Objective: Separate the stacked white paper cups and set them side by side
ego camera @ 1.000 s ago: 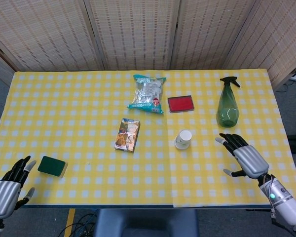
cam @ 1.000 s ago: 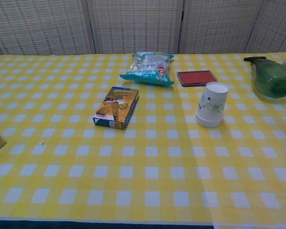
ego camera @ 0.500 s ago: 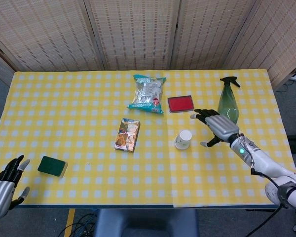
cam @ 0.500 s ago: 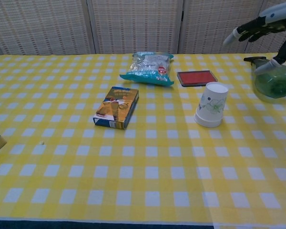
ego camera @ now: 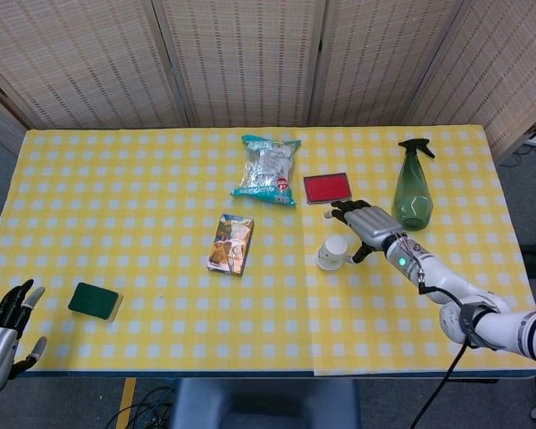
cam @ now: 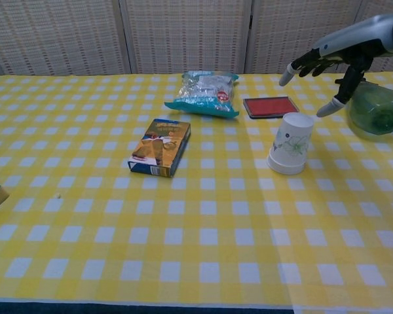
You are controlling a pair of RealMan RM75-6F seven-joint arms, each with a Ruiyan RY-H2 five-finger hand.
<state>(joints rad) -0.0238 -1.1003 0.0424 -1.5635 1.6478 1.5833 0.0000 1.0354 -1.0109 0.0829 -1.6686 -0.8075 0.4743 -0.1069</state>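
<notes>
The right hand (ego camera: 364, 225), fingers spread and empty, has swung in from the table's (ego camera: 143, 188) near edge to hover above the upside-down stacked cups (ego camera: 332, 252) mid-table, so grasping seems next.

Head view: set high at the near edge, looking steeply down over the whole table (ego camera: 116, 179) to the far screens.
Chest view: lower and closer, facing across the table (cam: 85, 261) toward the far side.
Shared: the table's middle and right.

Right hand (ego camera: 364, 224) now above the stacked cups (ego camera: 332, 253), from table edge.
</notes>
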